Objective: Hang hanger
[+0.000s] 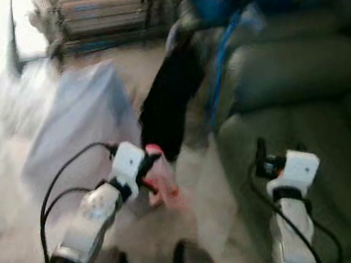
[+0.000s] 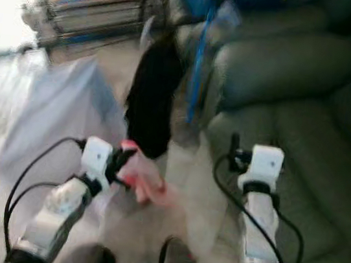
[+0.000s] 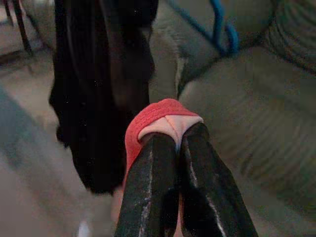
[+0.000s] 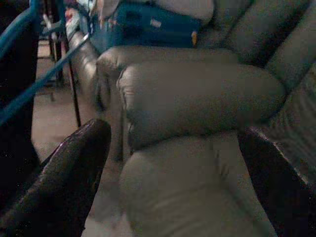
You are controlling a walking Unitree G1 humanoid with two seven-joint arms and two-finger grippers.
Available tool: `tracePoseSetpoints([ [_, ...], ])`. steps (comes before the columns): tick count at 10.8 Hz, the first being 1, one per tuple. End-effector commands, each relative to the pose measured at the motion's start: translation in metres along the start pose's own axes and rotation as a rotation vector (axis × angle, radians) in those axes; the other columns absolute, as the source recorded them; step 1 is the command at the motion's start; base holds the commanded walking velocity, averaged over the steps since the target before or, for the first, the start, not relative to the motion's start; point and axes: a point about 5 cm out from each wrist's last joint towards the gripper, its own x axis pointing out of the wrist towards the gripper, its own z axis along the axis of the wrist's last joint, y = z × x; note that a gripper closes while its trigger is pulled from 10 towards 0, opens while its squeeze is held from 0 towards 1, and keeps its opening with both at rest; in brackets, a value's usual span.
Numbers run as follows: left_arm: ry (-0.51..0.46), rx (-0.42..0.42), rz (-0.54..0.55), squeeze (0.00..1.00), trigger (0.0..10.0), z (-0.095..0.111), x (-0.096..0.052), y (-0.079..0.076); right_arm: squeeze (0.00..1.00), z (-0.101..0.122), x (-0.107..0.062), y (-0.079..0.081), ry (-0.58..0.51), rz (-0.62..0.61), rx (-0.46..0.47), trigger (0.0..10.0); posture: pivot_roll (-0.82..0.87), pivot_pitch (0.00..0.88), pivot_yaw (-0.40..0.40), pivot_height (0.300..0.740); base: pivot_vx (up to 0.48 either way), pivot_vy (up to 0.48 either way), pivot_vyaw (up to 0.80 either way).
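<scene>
Left gripper [image 3: 178,148]: the two black fingers are pressed together on a pink-red cloth [image 3: 158,121]. The curved red edge of the cloth comes out just past the fingertips. In the head views this gripper [image 1: 151,167] is low and left of the middle, above the floor.

Pink-red cloth: it is held between the left fingers. In the left eye view a pink part [image 1: 164,192] sticks out beside the gripper, toward the robot's right. The picture is blurred, so I cannot tell its full shape.

Black garment [image 1: 166,104]: it hangs just beyond the left gripper, a little to its left side in the wrist view [image 3: 98,89]. Its lower edge is close to the held cloth. I cannot tell if they touch.

Right gripper [image 4: 168,163]: its fingers [image 4: 74,168] stand wide apart with nothing between them. It is held over the sofa seat, well apart from the left gripper. In the head view its white wrist block [image 1: 300,168] is at the right.

Grey-green sofa [image 1: 313,79]: it lies ahead of and under the right gripper. Its rounded armrest [image 4: 197,94] is straight in front of the open fingers.

Blue hanger: it hangs in front of the sofa, beyond the left gripper and to its right.

Pale blue sheet or bag [image 1: 79,118]: on the floor, left of the left gripper.

Wire rack [image 1: 95,2]: far ahead, to the left of the black garment.

Floor [image 1: 0,166]: light coloured, under the left gripper.
</scene>
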Motion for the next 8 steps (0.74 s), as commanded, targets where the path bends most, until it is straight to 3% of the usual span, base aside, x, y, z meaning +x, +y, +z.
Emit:
tracePoseSetpoints([
  [1,0.01,0.003,0.022,0.0,10.0,-0.002,-0.005,0.007,0.0,0.001,-0.002,0.009,-0.016,0.029,-0.016,10.0,-0.01,0.182,-0.007,0.74,0.285,0.386,0.0],
  [4,0.0,0.015,0.028,0.0,10.0,-0.001,-0.006,0.007,0.0,0.013,0.002,0.009,-0.085,0.031,-0.093,10.0,-0.01,0.186,-0.007,0.74,0.0,0.384,0.0],
  [8,-0.014,0.021,0.023,0.0,10.0,0.001,-0.006,0.004,0.0,0.019,0.012,0.009,-0.1,0.027,-0.111,10.0,0.0,0.187,-0.01,0.74,0.0,0.0,0.0],
])
